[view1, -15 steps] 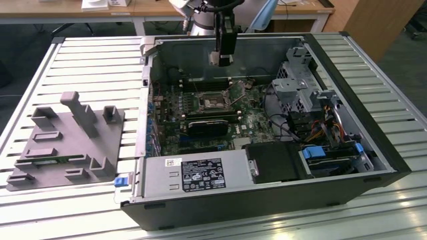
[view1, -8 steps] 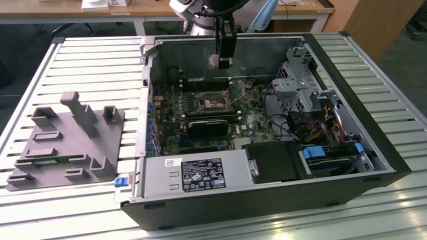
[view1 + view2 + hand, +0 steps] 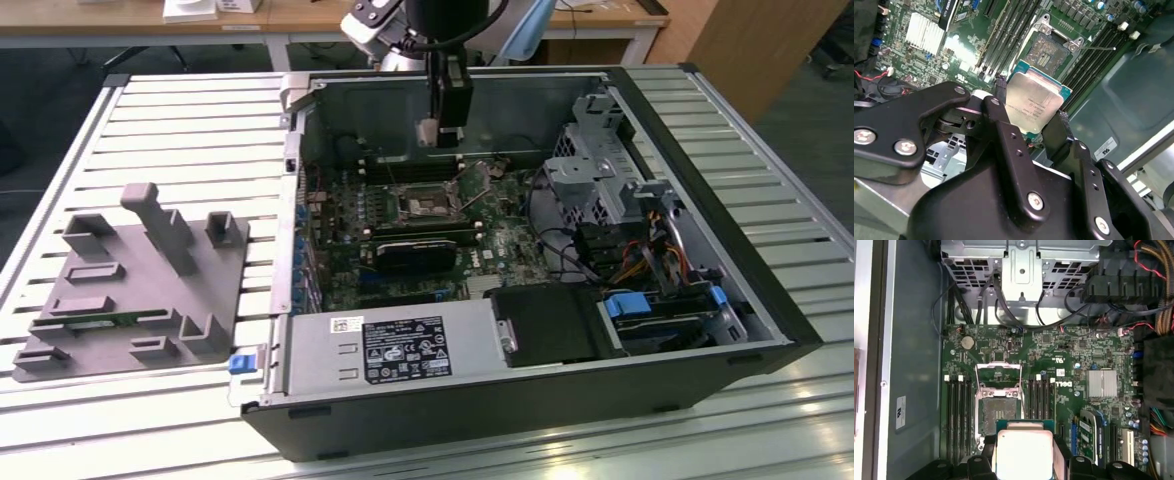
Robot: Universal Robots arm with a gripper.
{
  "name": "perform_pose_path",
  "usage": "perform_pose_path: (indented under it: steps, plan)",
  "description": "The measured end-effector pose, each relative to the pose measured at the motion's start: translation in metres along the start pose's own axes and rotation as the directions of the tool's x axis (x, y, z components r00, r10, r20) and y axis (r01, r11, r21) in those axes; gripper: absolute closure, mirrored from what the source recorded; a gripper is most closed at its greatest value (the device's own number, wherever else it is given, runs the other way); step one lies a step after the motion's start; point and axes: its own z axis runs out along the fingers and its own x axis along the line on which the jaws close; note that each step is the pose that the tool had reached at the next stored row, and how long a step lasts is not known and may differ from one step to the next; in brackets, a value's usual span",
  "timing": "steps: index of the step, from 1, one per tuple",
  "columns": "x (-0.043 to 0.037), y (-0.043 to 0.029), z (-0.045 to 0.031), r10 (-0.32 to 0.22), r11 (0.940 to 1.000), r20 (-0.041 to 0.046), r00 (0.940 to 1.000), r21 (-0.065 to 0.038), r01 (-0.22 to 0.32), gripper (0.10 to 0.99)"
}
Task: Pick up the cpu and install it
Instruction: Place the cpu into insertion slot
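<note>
My gripper is shut on the cpu, a flat square chip with a silvery metal top and a thin green edge, pinched by two opposite sides between the black fingers. In the exterior view the gripper hangs inside the open computer case, above the far part of the motherboard. In the first wrist view the cpu hovers just beside the open socket, whose metal load frame is flipped up. That socket lies below and beyond the held chip, and sits mid-board in the exterior view.
Memory slots flank the socket on both sides. A silver heatsink, bundled cables and a drive cage crowd the case. A grey fixture block stands on the slatted table at the exterior view's left. The power supply fills the case's near side.
</note>
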Motion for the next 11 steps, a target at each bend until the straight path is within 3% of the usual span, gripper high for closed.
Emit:
perform_pose_path:
  steps: [11]
  plan:
    - [0.0036,-0.0011,0.02,-0.001,1.0,-0.0001,1.0,0.0,0.001,0.553]
